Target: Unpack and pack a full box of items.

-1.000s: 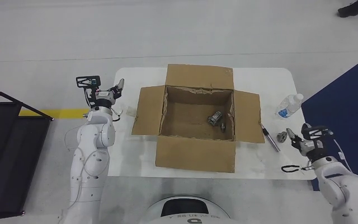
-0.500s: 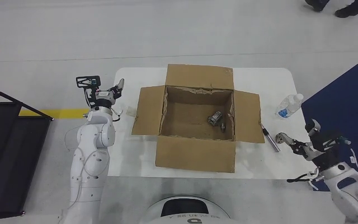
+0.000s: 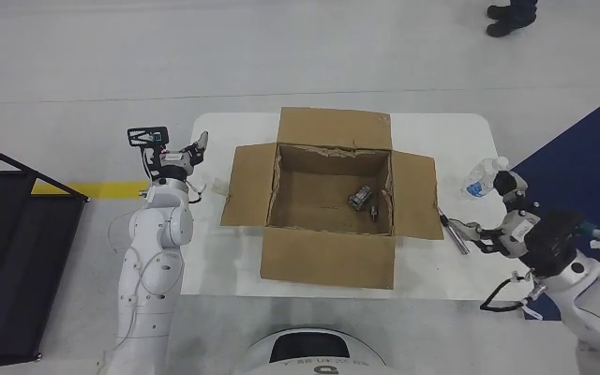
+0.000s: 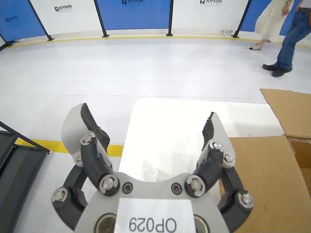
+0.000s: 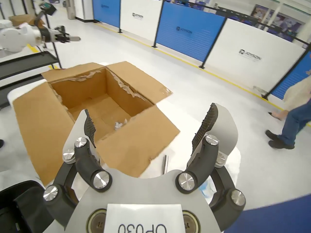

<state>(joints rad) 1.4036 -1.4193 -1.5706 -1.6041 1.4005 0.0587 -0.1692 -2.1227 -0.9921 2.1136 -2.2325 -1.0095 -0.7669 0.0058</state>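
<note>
Box: the cardboard box [image 3: 323, 258] sits dead centre in the top view on the white table [image 3: 225, 267]. All four flaps are folded out flat and the top is wide open.

Inside the box: just two small items, a crumpled grey one and a smaller dark one beside it, on the floor over by the right-hand wall. Can't tell what they actually are.

Pen: a dark pen [image 3: 453, 232] lies on the table just beside the outer edge of the right flap, at the right of the frame.

Bottle: a clear water bottle [image 3: 481, 178] is near the table's right edge, a bit further up the frame than the pen.

Left pincer: the left gripper [image 4: 148, 112] hangs over the table's left end, at the left of the top view. It's off to the side of the left flap, spread wide with nothing in it.

Right pincer: the right gripper [image 5: 149, 112] is at the right of the top view, over the table's right edge, near the pen and bottle. It's also spread wide and empty, facing the box.

Scrap: a tiny clear plastic bit [image 4: 146, 168] lies on the table under the left gripper.
</note>
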